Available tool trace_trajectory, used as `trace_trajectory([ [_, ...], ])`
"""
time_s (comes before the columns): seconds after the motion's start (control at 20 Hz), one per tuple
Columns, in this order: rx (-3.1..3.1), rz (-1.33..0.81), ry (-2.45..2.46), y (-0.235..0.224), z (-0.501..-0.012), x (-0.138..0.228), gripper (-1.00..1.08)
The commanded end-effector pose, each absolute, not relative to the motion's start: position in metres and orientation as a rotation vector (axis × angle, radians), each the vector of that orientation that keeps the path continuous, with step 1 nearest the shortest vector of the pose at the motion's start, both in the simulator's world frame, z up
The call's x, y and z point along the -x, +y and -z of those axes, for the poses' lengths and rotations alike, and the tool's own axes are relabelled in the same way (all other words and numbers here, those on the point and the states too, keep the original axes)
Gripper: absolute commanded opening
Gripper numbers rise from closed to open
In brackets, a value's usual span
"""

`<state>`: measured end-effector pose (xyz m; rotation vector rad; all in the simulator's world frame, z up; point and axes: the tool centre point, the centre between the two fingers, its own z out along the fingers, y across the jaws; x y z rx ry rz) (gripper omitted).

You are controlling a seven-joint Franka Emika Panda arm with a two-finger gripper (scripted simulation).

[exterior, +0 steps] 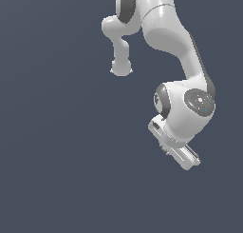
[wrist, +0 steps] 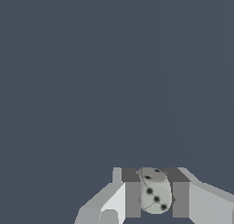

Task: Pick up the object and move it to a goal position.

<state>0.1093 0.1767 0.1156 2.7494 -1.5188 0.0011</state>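
Observation:
The object is a small pale die-like piece with dark spots (wrist: 155, 191). In the wrist view it sits between my two grey fingers (wrist: 132, 193), which press on its two sides, so my gripper (wrist: 156, 194) is shut on it. In the exterior view the white arm bends down to the hand (exterior: 176, 149) at the exterior view's right, and the hand's body hides the fingers and the object there. No goal marker shows in either view.
Only a flat dark blue-grey surface (exterior: 61, 156) fills the rest of both views. The arm's base link (exterior: 121, 65) stands further back, near the top middle of the exterior view.

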Motion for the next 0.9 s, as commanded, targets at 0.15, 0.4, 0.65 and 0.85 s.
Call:
trace_trajectory([
  [0.15,-2.749,0.000,-1.519,0.186,-0.122,-0.124,-1.00],
  [0.4,-2.749,0.000,-1.519,0.191,-0.125,-0.131,-1.00],
  [0.65,-2.749,0.000,-1.519,0.194,-0.127,-0.135,-1.00],
  [0.85,-2.750,0.000,-1.519,0.194,-0.127,-0.136,-1.00],
])
